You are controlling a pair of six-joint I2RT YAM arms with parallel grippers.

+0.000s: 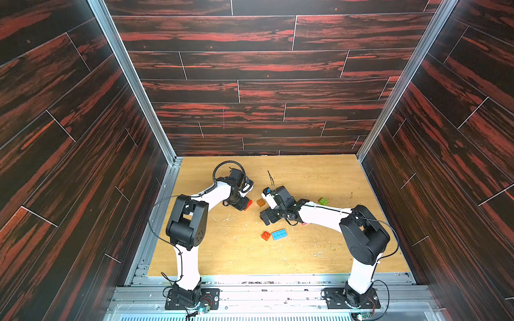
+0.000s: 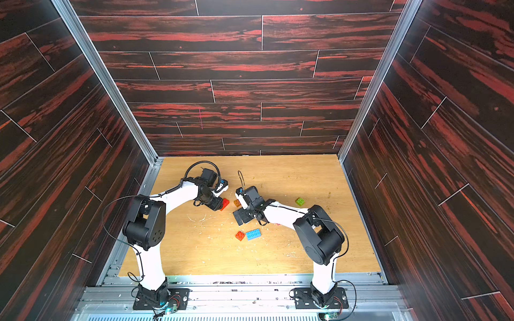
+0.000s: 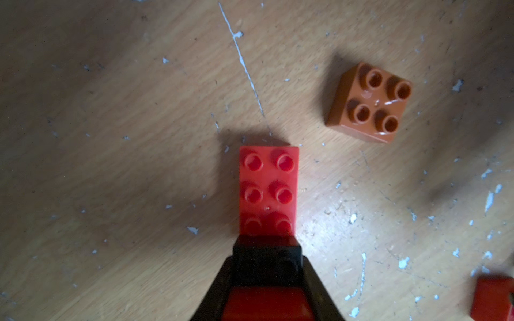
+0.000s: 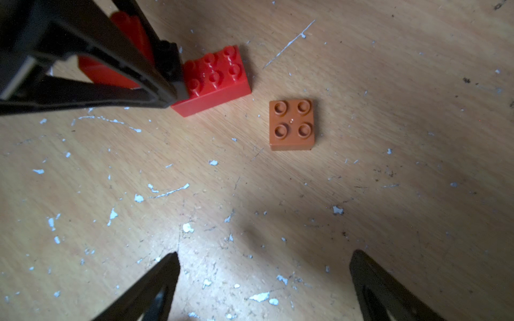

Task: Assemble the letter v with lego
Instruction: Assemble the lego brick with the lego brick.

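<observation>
I have the left claw (image 3: 267, 253) clamped on the black brick (image 3: 267, 264) capping one end of the long red brick (image 3: 268, 183), which seems to lie on the desk (image 4: 389, 194), probably to steady it, while the right claw (image 4: 265, 254) hangs spread wide near the orange-brown brick (image 4: 292, 123), likely next.

Reads as matt, light wood grain on table top (image 4: 389, 194), scuffed, flecked with white chips and scratches. Smooth glossy moulded plastic, sharp highlights, on long red brick (image 3: 268, 180) and orange-brown brick (image 3: 367, 102); duller plastic on black brick (image 3: 267, 258). Bare brushed metal on frame rails (image 1: 133, 80). Dark wood-print panels on walls (image 1: 250, 66), slight sheen.
</observation>
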